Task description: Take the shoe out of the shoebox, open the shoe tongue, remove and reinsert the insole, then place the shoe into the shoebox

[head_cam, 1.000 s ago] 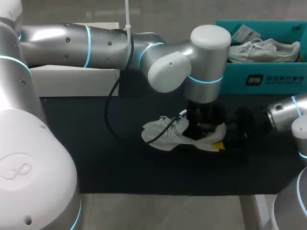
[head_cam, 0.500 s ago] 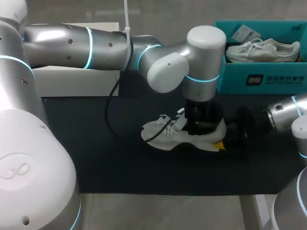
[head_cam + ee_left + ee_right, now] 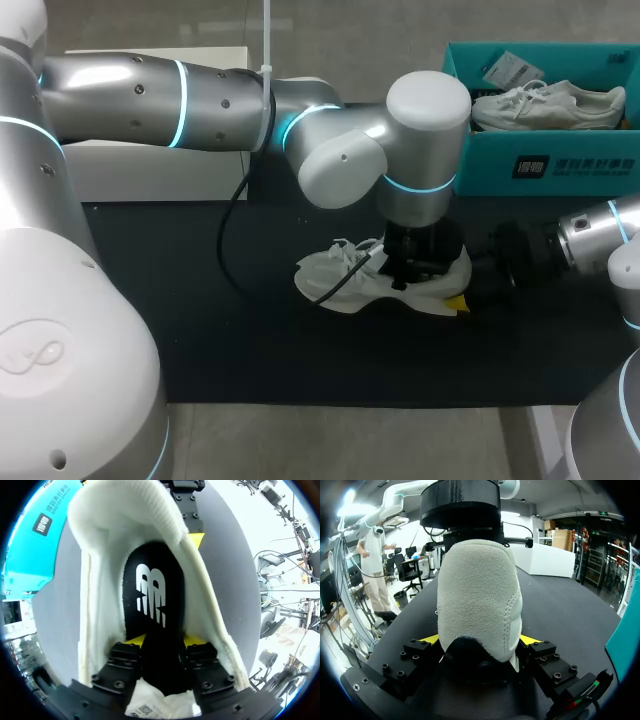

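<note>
A white shoe (image 3: 340,280) stands on the black mat, toe to the left. In the right wrist view its grey suede heel (image 3: 477,600) sits between the yellow-tipped fingers (image 3: 530,640) of my right gripper (image 3: 480,640), which touch it from both sides. My right gripper (image 3: 462,295) comes in from the right. My left gripper (image 3: 415,272) is down in the shoe's opening. In the left wrist view the left gripper (image 3: 165,640) is over the heel end of the black insole (image 3: 152,592), which lies in the shoe bed. The white tongue with its label (image 3: 160,707) lies under the gripper.
The teal shoebox (image 3: 560,170) stands at the back right with a second white shoe (image 3: 550,105) and a paper tag inside. A white box (image 3: 150,165) sits at the back left under my left arm. A black cable hangs from that arm beside the shoe's toe.
My left arm has sunk lower into the shoe's opening and shifted a little left. The shoe has stayed as it was on the mat. The right arm has kept still.
</note>
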Available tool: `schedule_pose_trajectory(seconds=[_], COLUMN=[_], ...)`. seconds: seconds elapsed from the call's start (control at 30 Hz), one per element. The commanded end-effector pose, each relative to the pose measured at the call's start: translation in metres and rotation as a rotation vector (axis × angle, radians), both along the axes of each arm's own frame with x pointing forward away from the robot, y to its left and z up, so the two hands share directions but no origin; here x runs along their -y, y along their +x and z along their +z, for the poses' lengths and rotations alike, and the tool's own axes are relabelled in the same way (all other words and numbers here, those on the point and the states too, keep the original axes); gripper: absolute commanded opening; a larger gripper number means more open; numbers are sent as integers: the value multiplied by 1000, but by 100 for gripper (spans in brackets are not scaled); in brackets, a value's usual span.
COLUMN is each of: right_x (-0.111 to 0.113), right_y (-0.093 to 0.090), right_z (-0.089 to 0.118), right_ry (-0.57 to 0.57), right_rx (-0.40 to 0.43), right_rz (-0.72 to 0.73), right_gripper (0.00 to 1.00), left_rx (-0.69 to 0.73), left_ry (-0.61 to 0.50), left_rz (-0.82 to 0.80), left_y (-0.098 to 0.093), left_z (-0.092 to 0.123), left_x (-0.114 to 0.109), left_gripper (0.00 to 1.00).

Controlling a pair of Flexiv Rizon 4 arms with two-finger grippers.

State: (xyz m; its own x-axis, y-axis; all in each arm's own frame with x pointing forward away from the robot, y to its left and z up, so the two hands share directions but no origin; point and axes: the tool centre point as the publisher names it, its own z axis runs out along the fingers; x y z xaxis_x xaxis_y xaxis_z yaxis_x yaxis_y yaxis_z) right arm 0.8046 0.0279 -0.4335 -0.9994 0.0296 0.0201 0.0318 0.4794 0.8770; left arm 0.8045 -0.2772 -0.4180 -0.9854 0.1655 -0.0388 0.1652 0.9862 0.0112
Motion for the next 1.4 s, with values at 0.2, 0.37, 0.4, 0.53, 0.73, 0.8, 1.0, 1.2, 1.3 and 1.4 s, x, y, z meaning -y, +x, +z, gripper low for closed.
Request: schedule_pose_trajectory(seconds=[0.2,0.37,0.4,0.53,0.73,0.8,1.0,1.2,1.3,1.4], right_x=[0,0,0,0,0,0,0,0,0,0], right_y=[0,0,0,0,0,0,0,0,0,0], right_z=[-1,-1,-1,-1,-1,-1,-1,-1,-1,-1], right_ry=[-3,-3,-3,-3,-3,-3,-3,-3,-3,-3], right_rx=[0,0,0,0,0,0,0,0,0,0], right_rz=[0,0,0,0,0,0,0,0,0,0], right_gripper=[0,0,0,0,0,0,0,0,0,0], left_rx=[140,180,179,172,150,137,104,106,108,100], left_ry=[24,1,0,-2,-4,-8,-6,-46,-67,-97], left_rz=[32,65,65,69,66,69,101,120,130,160], left_y=[16,17,16,12,3,0,-7,-7,-8,-5], left_z=[-35,-41,-42,-49,-49,-46,-29,-2,11,21], left_x=[6,5,5,5,3,2,1,-3,-6,-11], left_gripper=[45,25,7,0,0,0,0,0,0,0])
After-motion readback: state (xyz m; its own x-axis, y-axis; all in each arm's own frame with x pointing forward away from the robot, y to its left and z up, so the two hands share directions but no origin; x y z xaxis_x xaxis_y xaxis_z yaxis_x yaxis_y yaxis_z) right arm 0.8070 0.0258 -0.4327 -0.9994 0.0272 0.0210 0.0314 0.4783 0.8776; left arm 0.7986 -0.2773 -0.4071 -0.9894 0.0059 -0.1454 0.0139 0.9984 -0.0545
